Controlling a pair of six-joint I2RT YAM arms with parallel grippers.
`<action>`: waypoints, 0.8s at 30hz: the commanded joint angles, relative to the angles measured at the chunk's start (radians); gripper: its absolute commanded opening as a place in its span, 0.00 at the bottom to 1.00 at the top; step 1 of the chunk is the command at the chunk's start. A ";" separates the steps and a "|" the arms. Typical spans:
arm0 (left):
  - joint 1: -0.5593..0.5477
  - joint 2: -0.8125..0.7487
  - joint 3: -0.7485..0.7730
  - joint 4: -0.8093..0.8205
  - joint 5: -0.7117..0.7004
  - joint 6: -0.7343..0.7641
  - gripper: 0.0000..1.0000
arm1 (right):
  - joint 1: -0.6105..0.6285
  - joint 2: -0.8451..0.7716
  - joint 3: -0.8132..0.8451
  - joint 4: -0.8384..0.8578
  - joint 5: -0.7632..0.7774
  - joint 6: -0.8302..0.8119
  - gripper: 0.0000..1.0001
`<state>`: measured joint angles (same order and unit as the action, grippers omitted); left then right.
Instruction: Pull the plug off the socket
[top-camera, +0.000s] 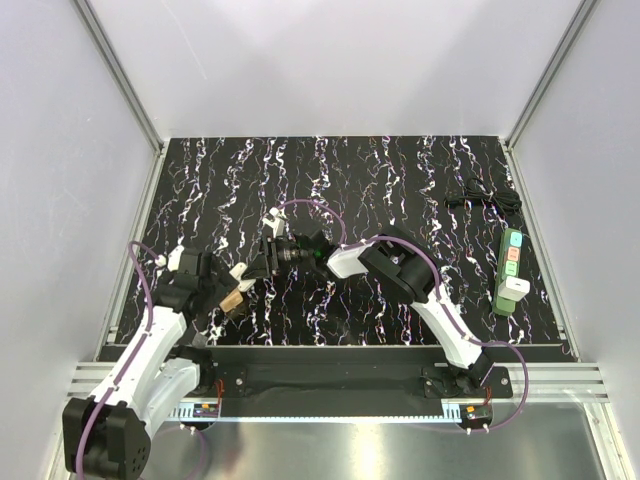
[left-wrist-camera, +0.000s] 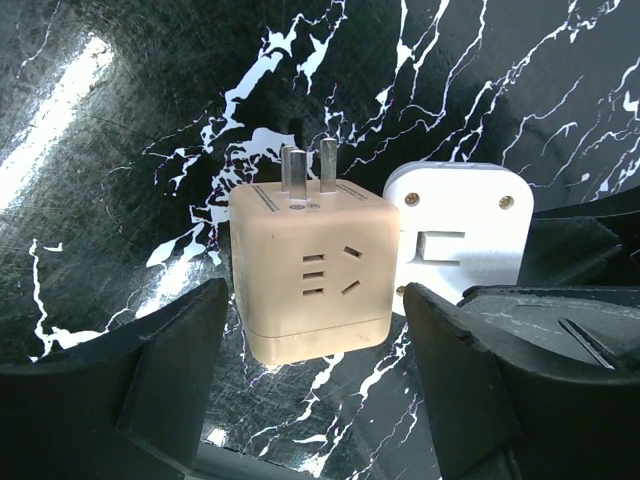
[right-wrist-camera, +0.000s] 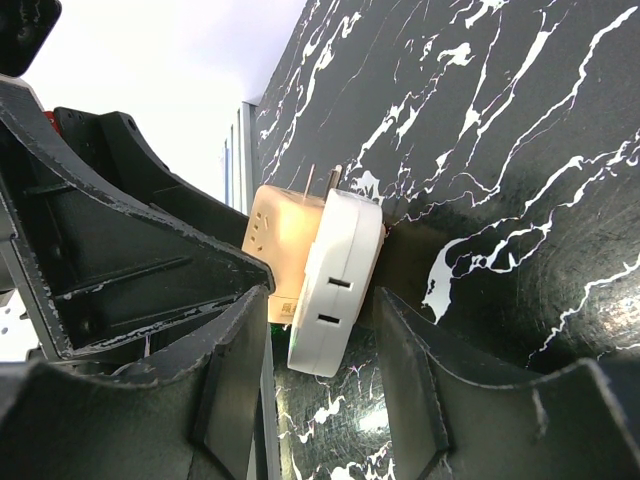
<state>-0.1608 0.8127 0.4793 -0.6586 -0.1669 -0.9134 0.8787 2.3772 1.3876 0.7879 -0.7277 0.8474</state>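
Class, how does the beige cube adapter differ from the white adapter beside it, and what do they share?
The beige cube adapter is boxy; the white adapter, a flat slab. The beige one bears upright prongs; the white one's face shows screws. Both stand on the marbled table.

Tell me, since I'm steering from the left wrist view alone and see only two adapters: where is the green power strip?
Observer: The power strip lies by the right edge of the table, away from both end effectors.
Operator: Anything on it?
Observer: A white plug sits at its near end.
Operator: And the other arm?
Observer: The right end effector has a finger on either side of the white adapter next to your beige cube.
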 joint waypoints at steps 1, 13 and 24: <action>0.004 0.011 -0.013 0.042 -0.033 0.010 0.76 | 0.009 0.016 0.044 0.030 -0.026 -0.001 0.54; 0.006 0.005 -0.025 0.050 -0.030 0.013 0.65 | 0.014 0.027 0.057 0.031 -0.041 0.007 0.53; 0.006 -0.038 -0.015 0.031 -0.017 0.011 0.73 | 0.028 0.042 0.079 0.030 -0.049 0.016 0.53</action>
<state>-0.1608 0.7902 0.4553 -0.6437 -0.1692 -0.9127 0.8986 2.4081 1.4326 0.7879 -0.7540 0.8616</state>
